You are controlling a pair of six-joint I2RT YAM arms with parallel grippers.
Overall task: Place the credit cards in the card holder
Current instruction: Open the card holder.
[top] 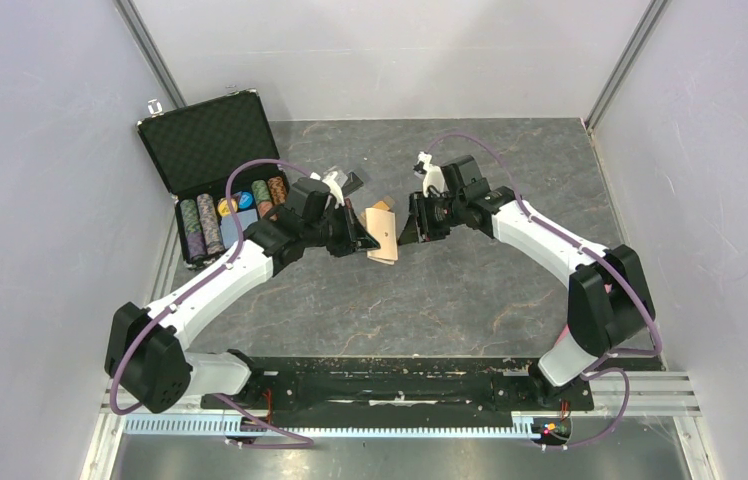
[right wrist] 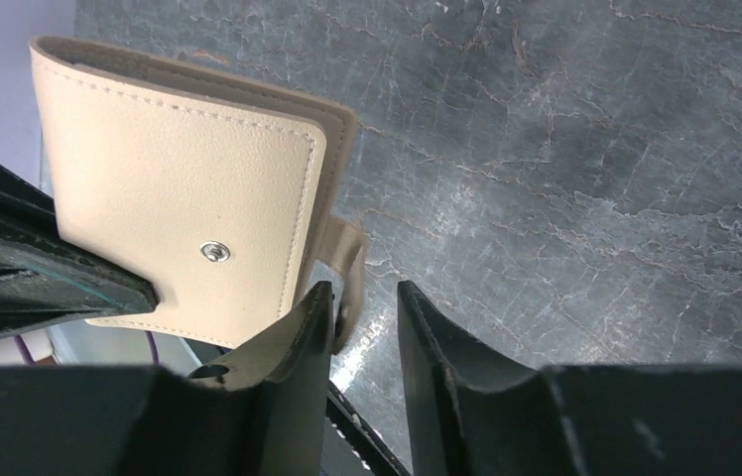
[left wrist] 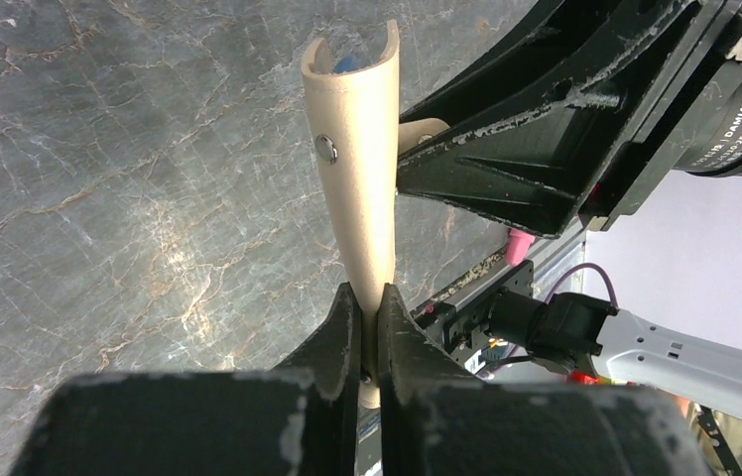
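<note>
One wrist view alone shows blue lining [left wrist: 347,63] inside the card holder [left wrist: 359,188].

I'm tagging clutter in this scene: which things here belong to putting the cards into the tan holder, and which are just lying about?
Belongs to the job:
- card holder, clamped in the left pincer
- right pincer, open beside the snap tab
- credit cards: none I can pick out

Just lying about:
- black foam-lined case
- poker chips inside it

A lab test cell: plain walls [top: 40,150] (aluminium corner posts [top: 155,60]) enclosing a tabletop [top: 450,300].
</note>
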